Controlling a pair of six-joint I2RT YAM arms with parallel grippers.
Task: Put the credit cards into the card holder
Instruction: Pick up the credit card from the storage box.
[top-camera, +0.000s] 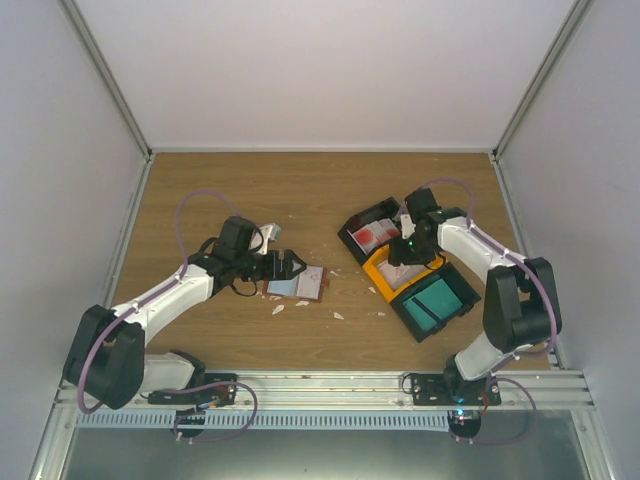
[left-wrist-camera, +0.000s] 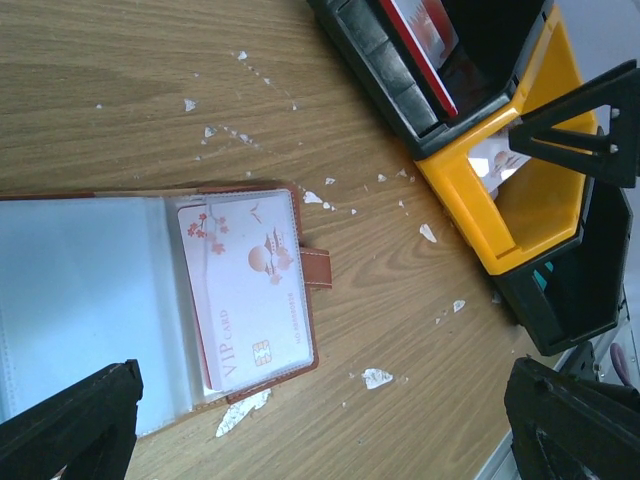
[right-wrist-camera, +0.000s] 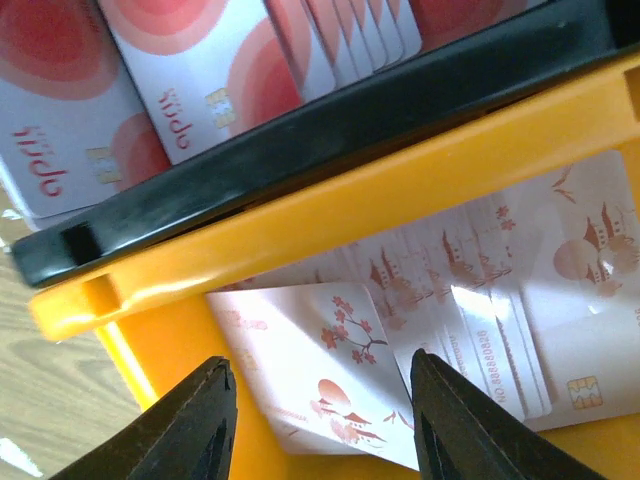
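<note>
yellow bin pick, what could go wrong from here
The right tool hangs over a fanned, overlapping pile of whitish-pink cards, so it may pinch two at once or slide off the flat plastic. One finger sits close to the yellow bin wall and could catch it.

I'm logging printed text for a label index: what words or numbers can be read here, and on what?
"VIP CARD": on the whitish-pink card in the card holder; its smaller line is too small to read.
"NO." plus digits: on a pink card in the yellow bin; the digits are too blurred.
Red word on the red-and-white cards in the black bin: unreadable.
</note>
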